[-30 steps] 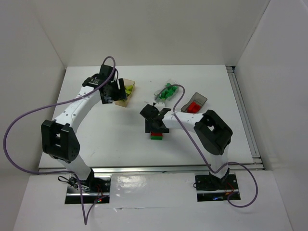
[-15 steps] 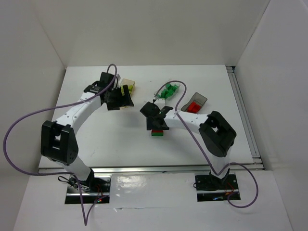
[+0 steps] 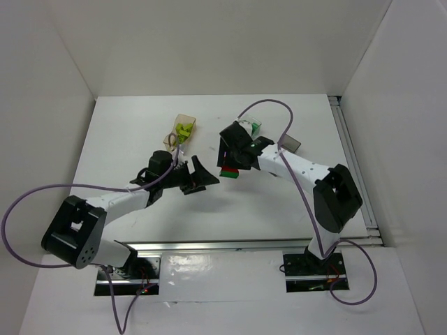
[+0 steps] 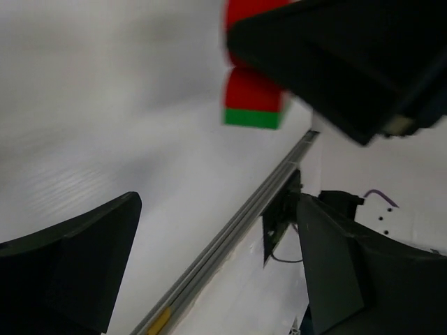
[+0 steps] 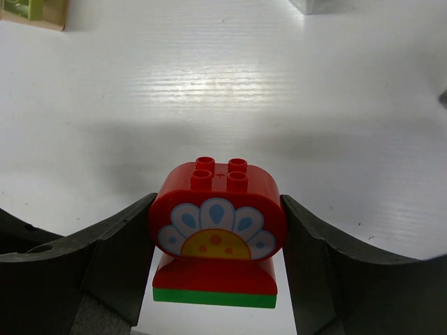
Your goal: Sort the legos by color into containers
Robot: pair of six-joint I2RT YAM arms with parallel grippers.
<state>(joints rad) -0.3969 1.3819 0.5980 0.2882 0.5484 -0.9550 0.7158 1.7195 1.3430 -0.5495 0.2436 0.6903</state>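
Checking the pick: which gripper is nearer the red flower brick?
Right. The right gripper is clamped on the red flower brick; the left gripper stands open beside it, not touching.

- Worktop (image 3: 133, 139): white, matte surface, finely ribbed at close range.
- Back wall (image 3: 223, 42), left wall (image 3: 42, 112), right wall (image 3: 408, 105): plain white panels enclosing the worktop on three sides.
- Near rail (image 3: 223, 246): silver metal strip along the worktop's near edge.
- Side rail (image 3: 355, 167): similar strip along its right edge.
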